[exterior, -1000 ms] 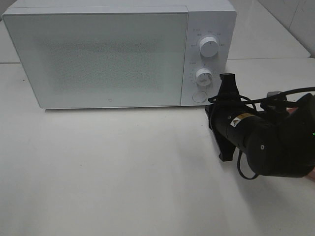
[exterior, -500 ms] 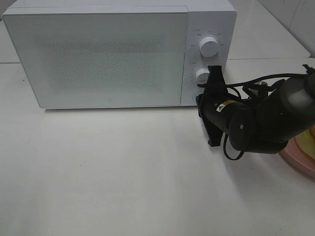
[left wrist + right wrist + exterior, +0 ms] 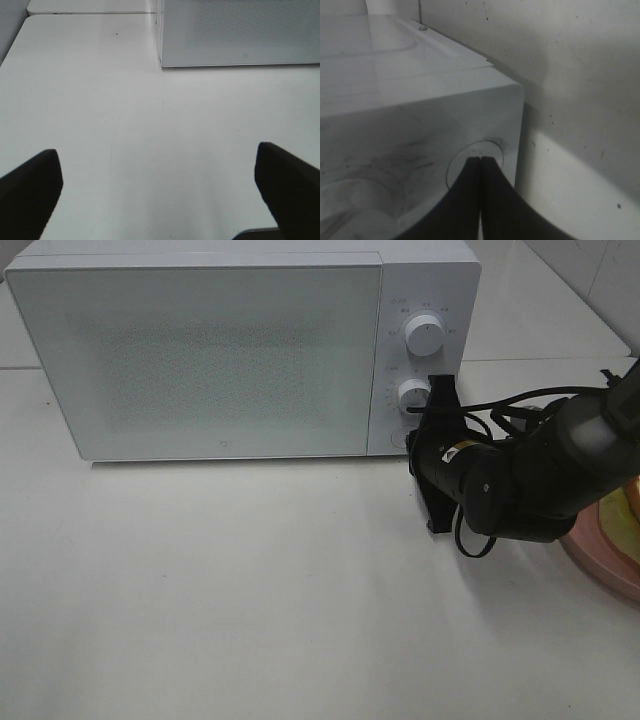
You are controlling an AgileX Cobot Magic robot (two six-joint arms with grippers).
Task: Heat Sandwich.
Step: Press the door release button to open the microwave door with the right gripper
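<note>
The white microwave (image 3: 200,350) stands at the back of the table with its door shut. My right gripper (image 3: 412,438) is shut, and its joined fingertips touch the round button (image 3: 462,162) at the bottom of the control panel, below the two knobs; in the right wrist view the tips (image 3: 480,159) meet on that button. A round pink plate (image 3: 610,552) shows at the right edge behind my right arm. A tan sliver on it (image 3: 632,502) looks like the sandwich, mostly hidden. My left gripper (image 3: 156,149) hangs open over bare table, out of the exterior view.
The upper knob (image 3: 426,336) and lower knob (image 3: 413,394) sit above the button. The white table (image 3: 250,580) stretches in front of the microwave. The microwave's left front corner (image 3: 161,62) shows in the left wrist view. Black cables (image 3: 520,410) trail over the right arm.
My right arm swung left and closer to the microwave, bringing the shut fingertips onto the round button and uncovering the pink plate at the right edge. The left gripper stayed still.
</note>
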